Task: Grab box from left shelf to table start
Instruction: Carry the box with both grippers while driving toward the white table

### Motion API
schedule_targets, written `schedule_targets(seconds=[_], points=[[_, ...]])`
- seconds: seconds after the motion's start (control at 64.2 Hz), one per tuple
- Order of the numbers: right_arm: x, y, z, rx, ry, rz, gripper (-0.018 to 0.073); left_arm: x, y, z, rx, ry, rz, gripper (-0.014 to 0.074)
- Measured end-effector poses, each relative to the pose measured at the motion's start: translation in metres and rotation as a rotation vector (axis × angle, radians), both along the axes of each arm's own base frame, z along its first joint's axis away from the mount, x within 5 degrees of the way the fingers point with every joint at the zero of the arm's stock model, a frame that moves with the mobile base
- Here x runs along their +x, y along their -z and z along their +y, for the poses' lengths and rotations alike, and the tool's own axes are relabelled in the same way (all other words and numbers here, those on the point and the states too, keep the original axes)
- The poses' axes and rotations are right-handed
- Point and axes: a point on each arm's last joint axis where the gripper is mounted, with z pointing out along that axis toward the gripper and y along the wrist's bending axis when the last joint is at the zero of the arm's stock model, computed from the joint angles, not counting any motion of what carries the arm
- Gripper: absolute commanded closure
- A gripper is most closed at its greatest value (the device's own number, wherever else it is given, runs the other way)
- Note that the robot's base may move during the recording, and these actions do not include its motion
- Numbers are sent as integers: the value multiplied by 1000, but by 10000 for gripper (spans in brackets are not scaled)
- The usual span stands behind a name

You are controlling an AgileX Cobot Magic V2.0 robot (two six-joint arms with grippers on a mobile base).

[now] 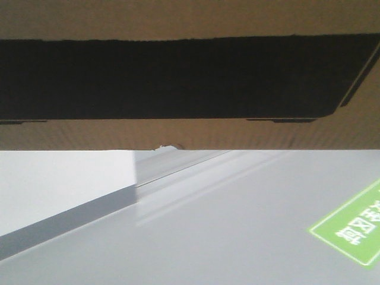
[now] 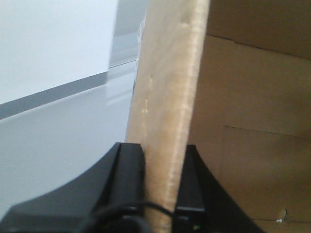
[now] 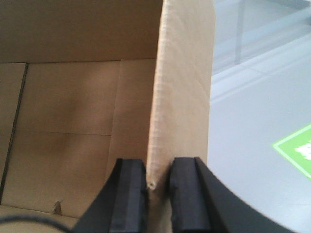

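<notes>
Left fingers [image 2: 127,179] are clamping one upright wall of the box [image 1: 190,135]; right fingers [image 3: 130,194] are clamping the opposite wall. Box is hanging high across your front view, seemingly lifted. You're probably mid-carry. Next, you're needing both arms lowering level and together onto the surface, which isn't clearly showing here.

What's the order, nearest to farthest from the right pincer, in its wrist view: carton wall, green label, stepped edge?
1. Carton wall: clamped in the right pincer.
2. Green label: right of the wall, mid-frame.
3. Stepped edge: upper right, beyond the label.
</notes>
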Motion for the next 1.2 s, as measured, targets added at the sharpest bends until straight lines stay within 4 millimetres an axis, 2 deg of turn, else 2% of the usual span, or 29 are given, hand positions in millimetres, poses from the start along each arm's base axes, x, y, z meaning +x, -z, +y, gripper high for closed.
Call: schedule_targets(seconds=[1.2], points=[[0,0,0,0,0,0,504,0,0,0,0,0,0,699]])
